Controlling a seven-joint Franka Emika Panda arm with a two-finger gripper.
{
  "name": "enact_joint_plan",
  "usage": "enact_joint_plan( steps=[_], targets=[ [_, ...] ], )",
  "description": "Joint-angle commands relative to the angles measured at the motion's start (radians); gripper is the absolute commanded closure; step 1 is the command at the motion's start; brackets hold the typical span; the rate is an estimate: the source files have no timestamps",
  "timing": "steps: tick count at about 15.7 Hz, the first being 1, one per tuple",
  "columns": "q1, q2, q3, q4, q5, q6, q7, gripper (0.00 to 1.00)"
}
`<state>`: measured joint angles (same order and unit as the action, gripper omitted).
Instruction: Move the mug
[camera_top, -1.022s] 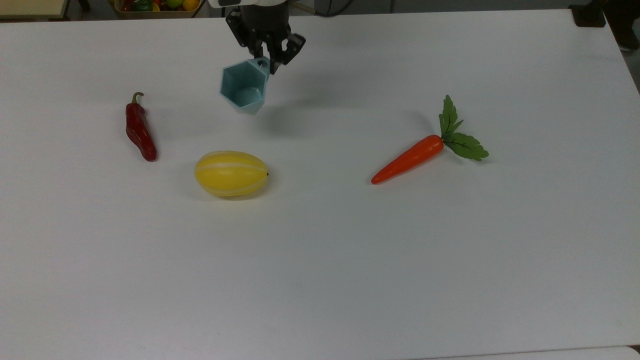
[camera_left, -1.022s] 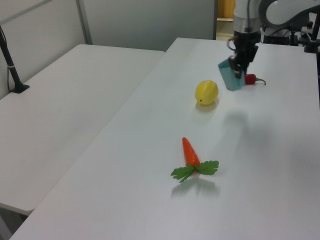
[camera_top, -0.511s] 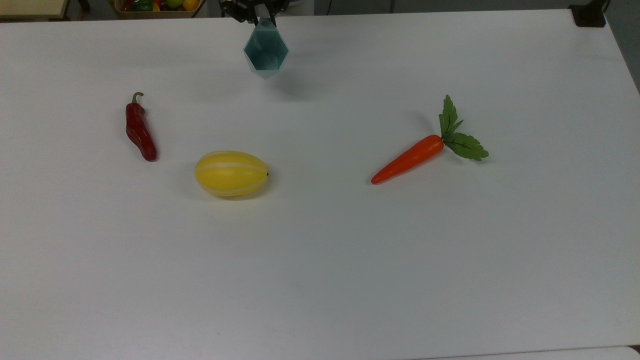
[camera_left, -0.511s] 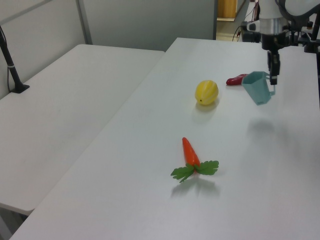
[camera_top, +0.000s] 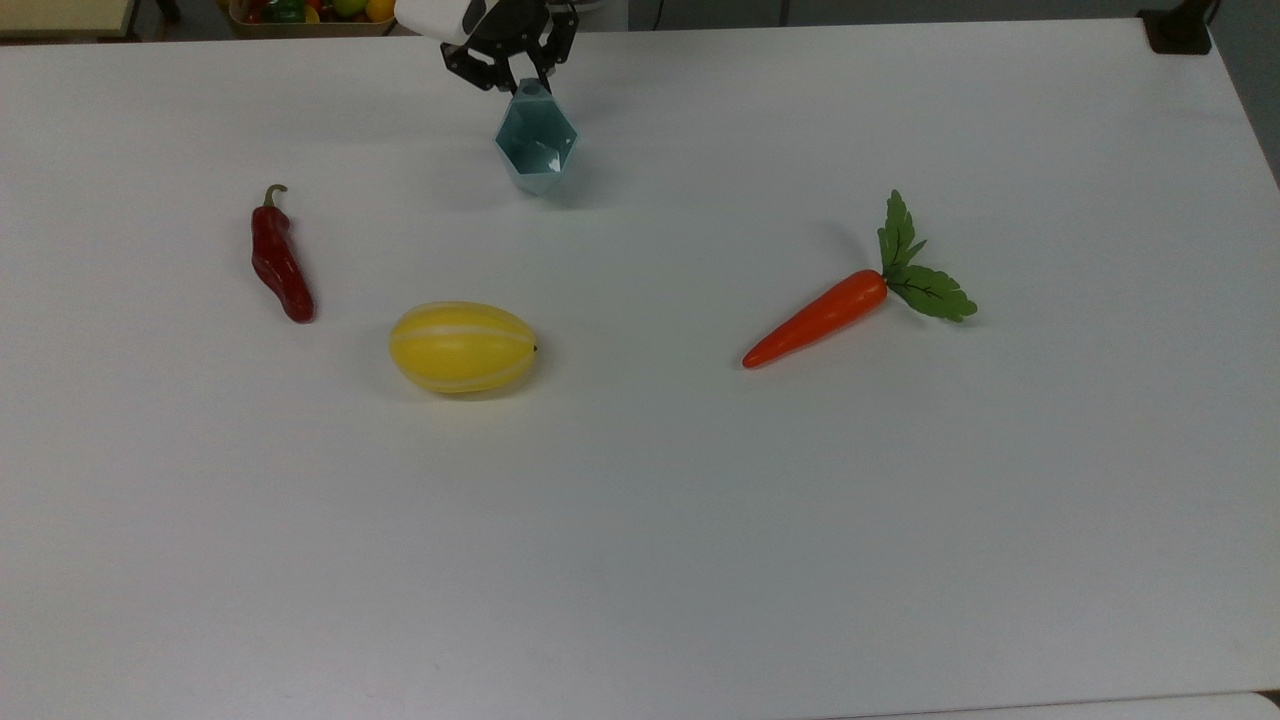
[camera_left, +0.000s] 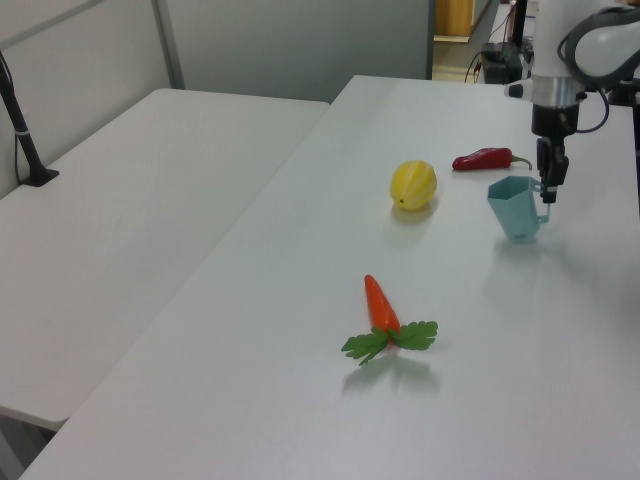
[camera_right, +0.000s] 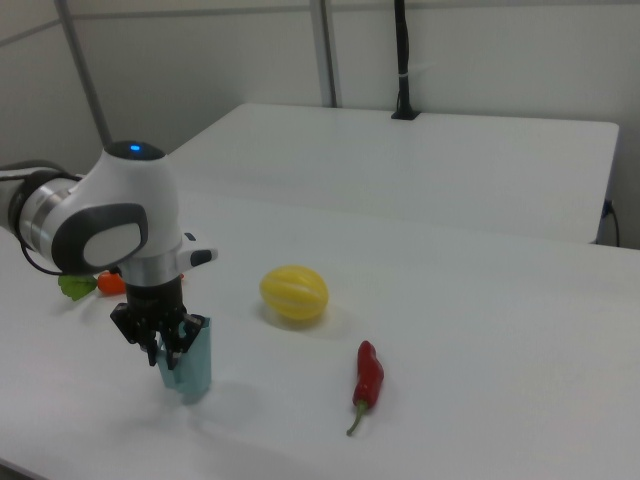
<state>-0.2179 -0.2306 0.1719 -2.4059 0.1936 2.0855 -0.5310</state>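
The mug (camera_top: 537, 145) is a pale teal faceted cup held at a slight tilt near the table's far edge in the top view, its base at or just above the white surface. My gripper (camera_top: 528, 88) comes down from above and is shut on the small side handle. In the left view the mug (camera_left: 514, 208) sits to the right of the melon, with the gripper (camera_left: 548, 190) on its right side. In the right view the gripper (camera_right: 168, 347) covers part of the mug (camera_right: 193, 368).
A yellow melon (camera_top: 462, 347), a red chili (camera_top: 280, 262) and a carrot (camera_top: 820, 318) with green leaves lie on the white table (camera_top: 640, 520). A box of fruit (camera_top: 310, 12) sits beyond the far edge. A second table (camera_left: 150, 190) adjoins.
The held mug swung a little toward the top view's right and far side. It then came down and became less tilted.
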Motion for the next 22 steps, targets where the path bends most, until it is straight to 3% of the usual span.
enact_joint_plan(
  steps=[1,5,9,11,15,19,22],
  targets=[
    [-0.001,-0.038,0.003,-0.052,0.065,0.094,-0.079,0.96],
    [0.006,-0.021,0.004,-0.064,0.083,0.154,-0.095,0.93],
    [0.014,0.019,0.009,-0.064,0.084,0.197,-0.083,0.80],
    [0.014,0.017,0.008,-0.064,0.083,0.189,-0.083,0.64],
    [0.011,0.014,0.008,-0.053,0.084,0.148,-0.081,0.02],
    [0.002,0.007,0.008,-0.009,0.083,0.073,-0.080,0.00],
    [-0.008,0.010,0.006,0.115,0.081,-0.071,-0.009,0.00]
  ],
)
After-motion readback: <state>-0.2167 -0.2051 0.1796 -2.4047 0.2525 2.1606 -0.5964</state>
